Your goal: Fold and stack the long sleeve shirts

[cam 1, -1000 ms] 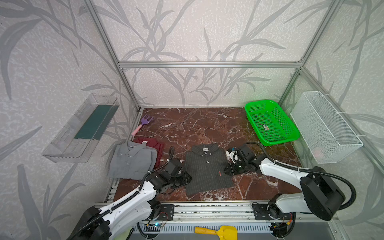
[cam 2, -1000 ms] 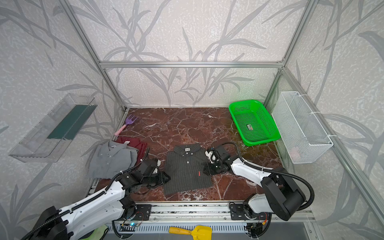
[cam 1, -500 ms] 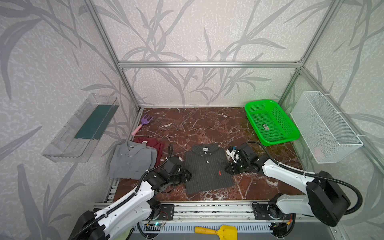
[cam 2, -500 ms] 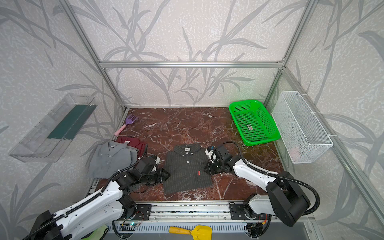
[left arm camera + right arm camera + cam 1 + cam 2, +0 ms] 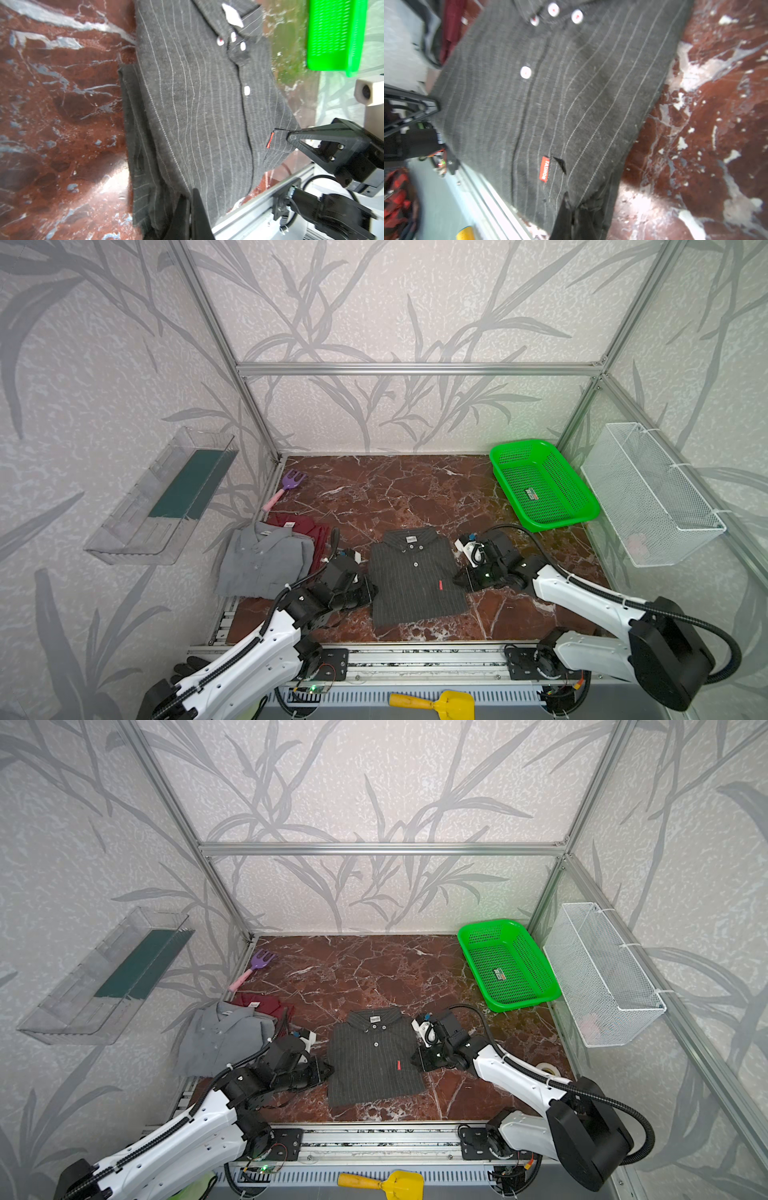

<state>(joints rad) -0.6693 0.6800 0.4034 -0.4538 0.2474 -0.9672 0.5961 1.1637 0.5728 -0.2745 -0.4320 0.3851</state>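
The pinstriped shirt [image 5: 415, 576] is lying flat on the marble tabletop [image 5: 415, 489], front and centre, squarely between the two arms. The left gripper [image 5: 371, 592] is sitting right at its left side edge, fingers pressed together and pinching a fold of the fabric. The right gripper [image 5: 460, 581] is doing the same on the opposite edge, jaws closed on the cloth just beside the little red tag [image 5: 544, 168].

Compared with a second ago, both grippers are sitting a touch farther out at those edges, while the shirt itself is lying where it was.

The collar is pointing toward the back wall and the hem toward the front rail, so the long axis is running front to back. Off to the left, the grey shirt [image 5: 262, 564] is lying over the dark red shirt [image 5: 309, 526], well clear of both grippers.
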